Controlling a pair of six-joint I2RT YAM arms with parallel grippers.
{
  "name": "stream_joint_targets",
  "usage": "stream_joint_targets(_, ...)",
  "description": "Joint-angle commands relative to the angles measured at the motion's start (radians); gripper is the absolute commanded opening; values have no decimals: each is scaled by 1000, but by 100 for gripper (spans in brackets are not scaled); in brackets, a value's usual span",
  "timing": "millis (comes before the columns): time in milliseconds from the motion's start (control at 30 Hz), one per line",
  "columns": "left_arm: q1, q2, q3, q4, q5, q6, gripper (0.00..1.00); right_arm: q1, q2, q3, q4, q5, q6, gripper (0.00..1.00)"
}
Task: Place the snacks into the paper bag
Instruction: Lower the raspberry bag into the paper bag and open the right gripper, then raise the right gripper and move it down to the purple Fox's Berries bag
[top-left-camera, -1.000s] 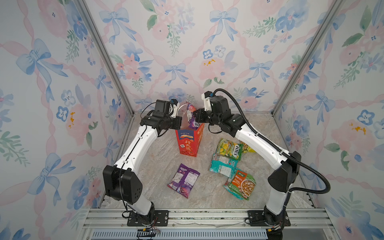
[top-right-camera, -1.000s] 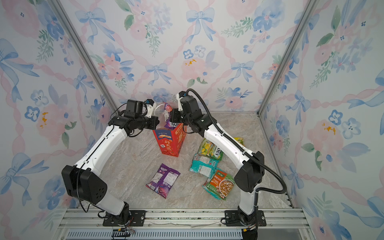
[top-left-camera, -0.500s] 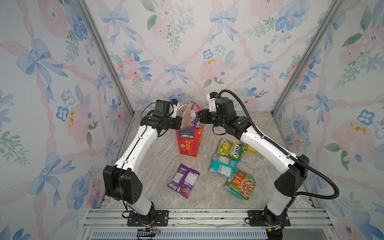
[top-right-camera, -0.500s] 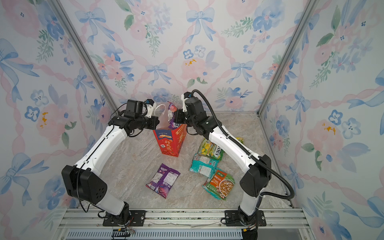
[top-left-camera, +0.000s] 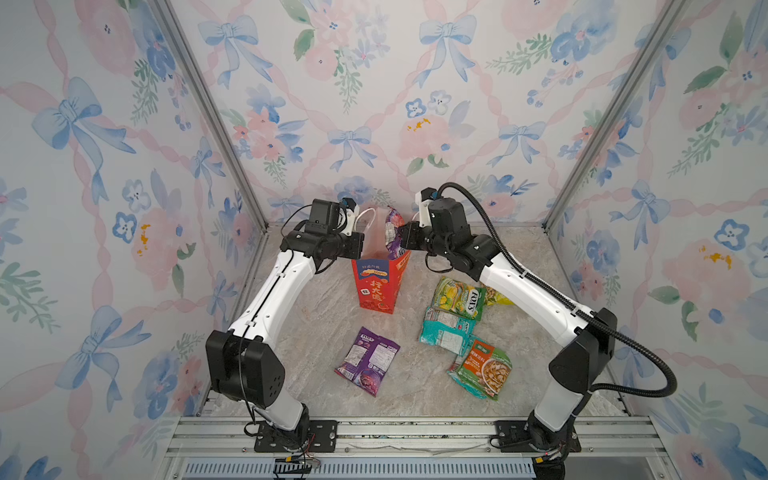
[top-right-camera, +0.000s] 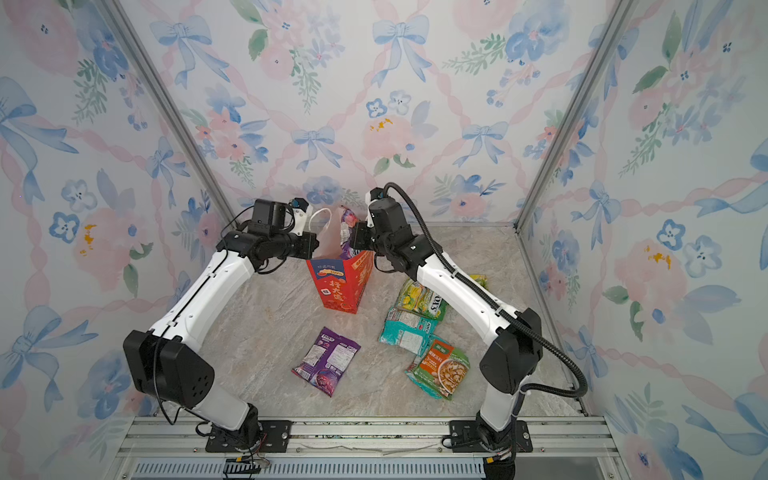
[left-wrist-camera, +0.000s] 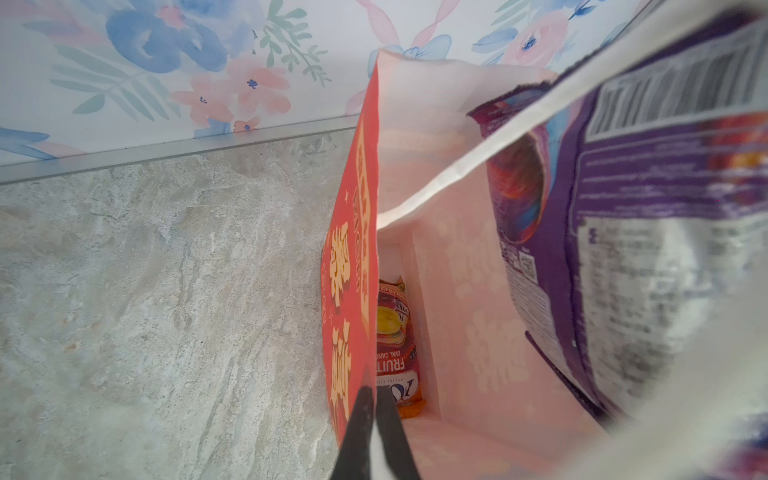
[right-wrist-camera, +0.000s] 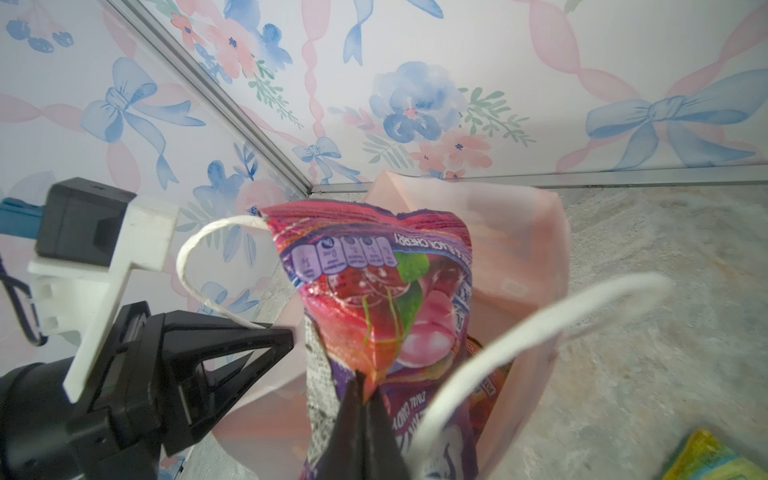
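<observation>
The red paper bag (top-left-camera: 377, 286) stands upright and open, an orange packet (left-wrist-camera: 397, 349) at its bottom. A magenta packet (right-wrist-camera: 382, 299) stands in its mouth. The purple (top-left-camera: 368, 360), teal (top-left-camera: 444, 334), green (top-left-camera: 482, 372), yellow-green (top-left-camera: 459, 298) and yellow (top-left-camera: 496, 296) packets lie on the table.

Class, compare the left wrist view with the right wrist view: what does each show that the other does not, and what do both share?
Left wrist only: an orange packet at the bottom of the paper bag, whose wall the left gripper pinches. Right wrist only: a yellow-green packet on the table. Both: the cord handles, the bag's pale inside and the magenta packet in the right gripper.
</observation>
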Motion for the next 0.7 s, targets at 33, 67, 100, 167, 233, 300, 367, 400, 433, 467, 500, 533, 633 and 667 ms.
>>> stream_joint_targets(33, 6, -16, -15, -6, 10, -6, 0, -12, -13, -9, 3, 33, 9, 3)
stream_joint_targets(67, 7, -16, -14, -6, 9, -6, 0, -12, -15, -11, 4, 31, 9, 5)
stream_joint_targets(100, 6, -17, -14, -5, 8, -6, 0, -14, -16, -13, 4, 32, 11, 10)
stream_joint_targets(167, 5, -16, -14, -5, 8, -6, 0, -12, -22, -13, 9, 27, 12, 21)
stream_joint_targets(233, 6, -16, -14, -5, 8, -6, 0, -12, -27, -11, 14, 11, 12, 33)
stream_joint_targets(300, 6, -16, -14, -6, 9, -6, 0, -12, -31, -3, 14, -7, 12, 44)
stream_joint_targets(367, 6, -16, -15, -6, 10, -6, 0, -11, -37, -1, 20, -23, 13, 50)
stream_joint_targets(400, 7, -17, -15, -5, 10, -6, 0, -10, -41, -1, 24, -34, 12, 53)
stream_joint_targets(433, 6, -17, -15, -5, 9, -6, 0, -7, -44, 0, 25, -43, 10, 55)
stream_joint_targets(467, 7, -17, -15, -5, 7, -6, 0, -4, -48, 2, 23, -45, 6, 57)
stream_joint_targets(500, 7, -17, -14, -5, 7, -6, 0, 3, -54, 5, 19, -45, -3, 59)
stream_joint_targets(533, 7, -16, -14, -5, 8, -6, 0, 10, -61, 5, 15, -43, -13, 62)
stream_joint_targets(633, 6, -16, -16, -4, 7, -6, 0, 32, -85, -1, -9, -30, -49, 68)
stream_joint_targets(667, 6, -16, -15, -6, 6, -6, 0, 38, -96, -8, -17, -23, -56, 70)
